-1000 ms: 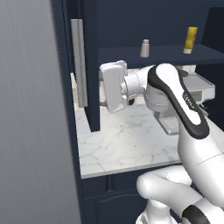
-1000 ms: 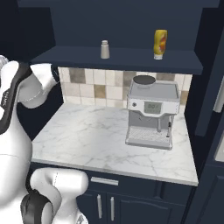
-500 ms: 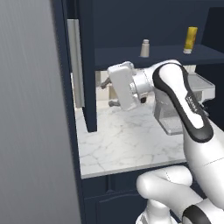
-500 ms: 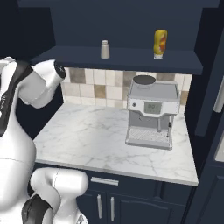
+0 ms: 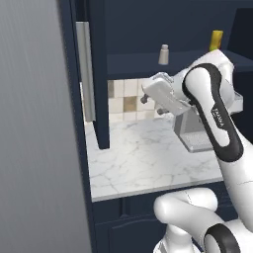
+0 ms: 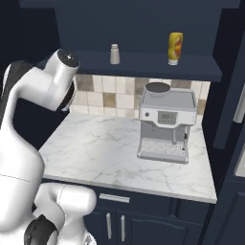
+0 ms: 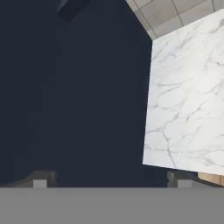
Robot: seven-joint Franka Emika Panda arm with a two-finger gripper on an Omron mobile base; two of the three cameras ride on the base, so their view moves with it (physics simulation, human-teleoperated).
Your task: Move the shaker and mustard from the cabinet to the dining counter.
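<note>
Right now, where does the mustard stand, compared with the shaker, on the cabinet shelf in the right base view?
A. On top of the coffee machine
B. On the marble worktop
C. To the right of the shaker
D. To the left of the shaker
C: the mustard stands on the shelf well right of the shaker, apart from it, above the coffee machine.

Silver coffee machine (image 6: 165, 122) on marble worktop (image 6: 100, 153), tiled backsplash (image 6: 112, 95)

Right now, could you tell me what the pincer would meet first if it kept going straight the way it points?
Probably the open navy cabinet door ahead of the open pincer; the marble worktop lies off to one side, though depth is unclear.
</note>
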